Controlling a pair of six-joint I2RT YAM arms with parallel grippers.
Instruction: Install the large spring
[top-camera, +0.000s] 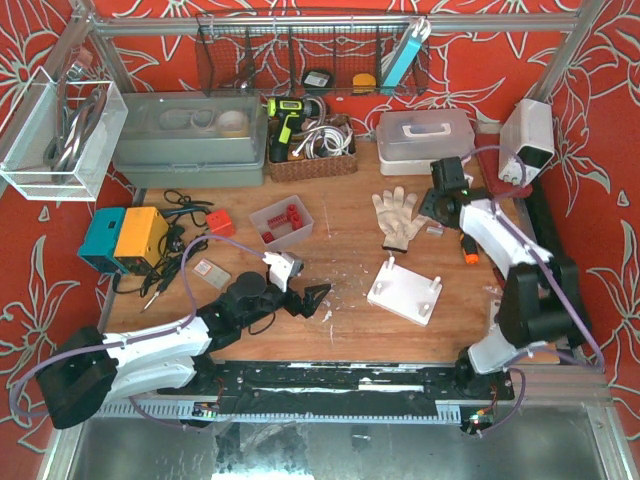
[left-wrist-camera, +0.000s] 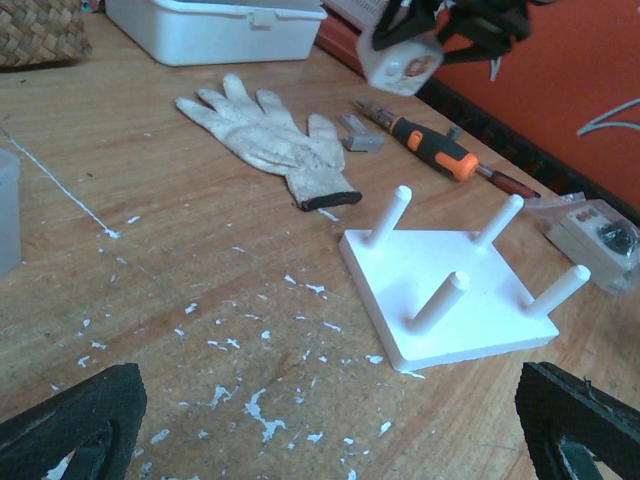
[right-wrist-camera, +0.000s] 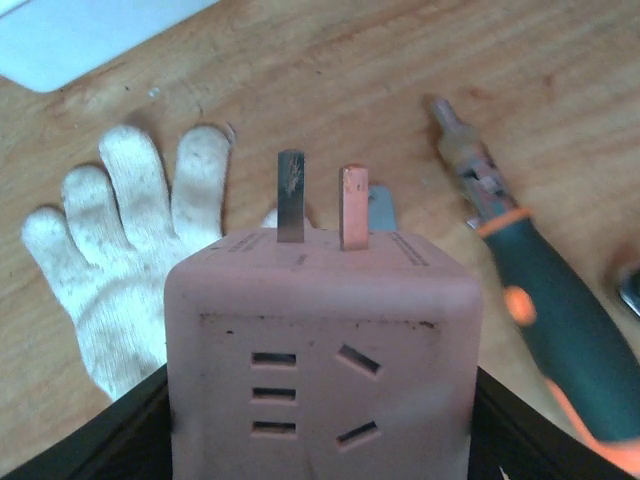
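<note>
Task looks barely started. The large spring looks to be among the red ones in the small clear bin on the table. It's in neither gripper.

Right gripper (top-camera: 443, 190) is clamped on a pinkish-white plug adapter (right-wrist-camera: 320, 340), prongs pointing away from the wrist. It hangs above the white work glove (top-camera: 398, 215), with the orange-and-black screwdriver (top-camera: 468, 248) just beside. My read: the adapter is no part of this job.

Left gripper (top-camera: 300, 295) is spread wide and holds nothing, low over the wooden table (top-camera: 340, 235) and facing the four-peg white base (left-wrist-camera: 440, 290). All four pegs are bare. That base is probably the mount, but that's a guess.

Left to do: drop the adapter, grasp the spring, seat it.
</note>
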